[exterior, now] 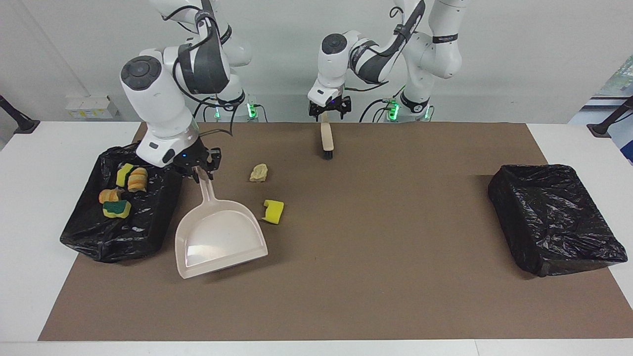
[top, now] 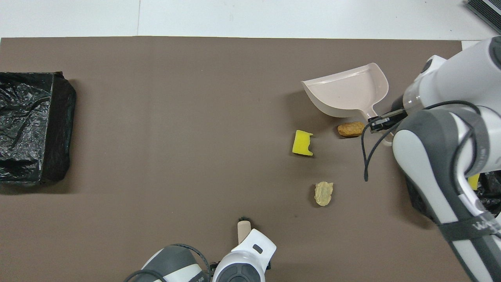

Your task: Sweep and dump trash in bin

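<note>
We see the right gripper (exterior: 198, 169) clamped on the handle of the beige dustpan (exterior: 217, 240), just beside the bin. The pan is held above the brown mat (exterior: 346, 296), mouth facing away from the robots.

The left gripper (exterior: 327, 110) sits over the mat edge nearest the robots, abt mid-table, jaws apart at the handle end of the brush (exterior: 326, 141). Whether they touch the handle we cannot tell. The brush lies on the mat w/ bristles pointing away from the robots.

Trash: three pieces loose on the mat.
- Yellow sponge chunk (top: 302, 143), just beside the pan's side wall.
- Brown bread-like lump (top: 351, 129), right by the pan handle in the overhead view; hidden by the pan in the facing view.
- Pale rock-like lump (top: 323, 193), nearer the robots than the sponge, between pan and brush.

Four more pieces (exterior: 118, 193) lie in the black-lined bin (exterior: 118, 237) at the right arm's end.

A second black-bagged box (exterior: 554, 217) sits at the left arm's end, well apart from everything.

Room: the mat btwn the sponge and that box is bare, as is the strip along the mat edge farthest from the robots. The bin overhangs the mat's edge onto the white table (exterior: 29, 222).
</note>
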Available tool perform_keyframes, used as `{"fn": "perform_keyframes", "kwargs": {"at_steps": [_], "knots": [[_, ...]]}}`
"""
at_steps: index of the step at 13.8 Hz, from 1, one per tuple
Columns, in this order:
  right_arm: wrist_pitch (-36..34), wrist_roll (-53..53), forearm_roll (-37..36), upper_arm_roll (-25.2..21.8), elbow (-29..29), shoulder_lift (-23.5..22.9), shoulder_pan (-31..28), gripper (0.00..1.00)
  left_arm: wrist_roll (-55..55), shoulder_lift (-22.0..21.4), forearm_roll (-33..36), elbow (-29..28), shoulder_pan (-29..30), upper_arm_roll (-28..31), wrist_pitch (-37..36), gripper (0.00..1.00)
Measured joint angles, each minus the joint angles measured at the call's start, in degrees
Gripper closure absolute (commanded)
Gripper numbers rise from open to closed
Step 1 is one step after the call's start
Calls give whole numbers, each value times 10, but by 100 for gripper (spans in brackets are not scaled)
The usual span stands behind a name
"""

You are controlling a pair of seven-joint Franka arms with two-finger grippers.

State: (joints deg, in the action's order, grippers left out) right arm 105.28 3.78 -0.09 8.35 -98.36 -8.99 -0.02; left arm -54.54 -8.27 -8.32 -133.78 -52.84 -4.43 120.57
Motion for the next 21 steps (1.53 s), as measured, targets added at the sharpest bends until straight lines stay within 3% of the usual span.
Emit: {"fn": "perform_keyframes", "kwargs": {"at_steps": [7,13,17,21], "knots": [[71,-115,0,0,-25,-13,68,100,157,-1,87,33,137,3,-27,0],[128,-217,1,0,-53,-16,144,100,306,-2,107,68,249,3,-26,0],[185,-316,0,0,-57,-40,221,100,456,1,107,156,350,5,-81,0],[223,-449,-42,-1,-47,-84,303,100,495,1,107,255,392,5,-187,0]]}}
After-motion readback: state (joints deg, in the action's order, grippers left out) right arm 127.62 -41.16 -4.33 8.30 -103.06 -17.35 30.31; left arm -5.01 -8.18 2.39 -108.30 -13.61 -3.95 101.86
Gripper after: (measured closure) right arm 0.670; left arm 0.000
